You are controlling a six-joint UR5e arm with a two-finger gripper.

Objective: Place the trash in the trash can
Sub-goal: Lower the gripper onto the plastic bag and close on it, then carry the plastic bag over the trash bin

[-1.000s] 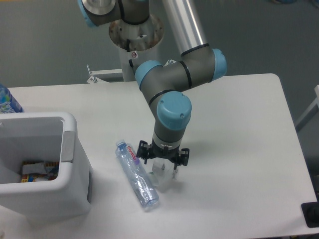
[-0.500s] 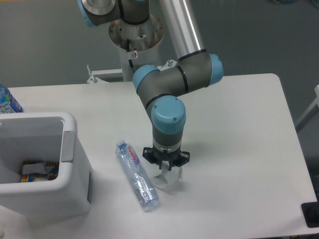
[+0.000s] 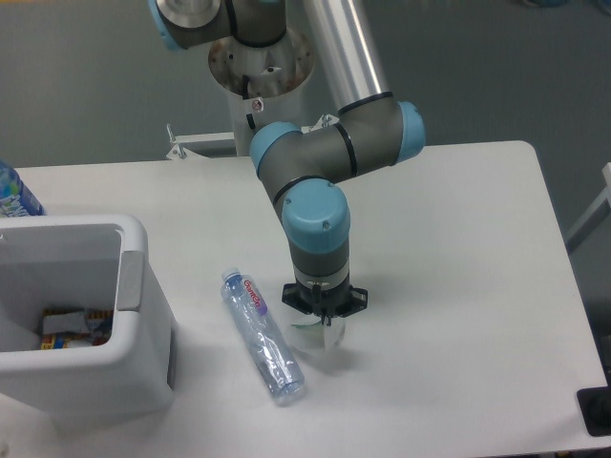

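The trash is two items. A long crushed clear bottle point(image 3: 261, 334) with a pale cap and pink-purple label lies diagonally at the centre of the white table. A small crumpled clear wrapper point(image 3: 313, 342) is just right of it. My gripper point(image 3: 321, 332) points straight down onto the wrapper, its fingers on either side of it and seen nearly edge-on; they are closing on it. The wrapper is at the fingertips just above the table, partly hidden by the fingers. The trash can point(image 3: 134, 277), a white rectangular bin with a grey panel on its right rim, stands at the left.
Some packaging point(image 3: 72, 324) lies inside the bin. A blue-labelled bottle point(image 3: 13, 196) stands at the far left edge behind the bin. The arm's base post point(image 3: 263, 86) rises at the back of the table. A dark object point(image 3: 597, 410) sits at the right front corner.
The wrist has turned about its vertical axis over the wrapper, and the fingers are now closing rather than spread wide. The bottle and the bin have not moved.
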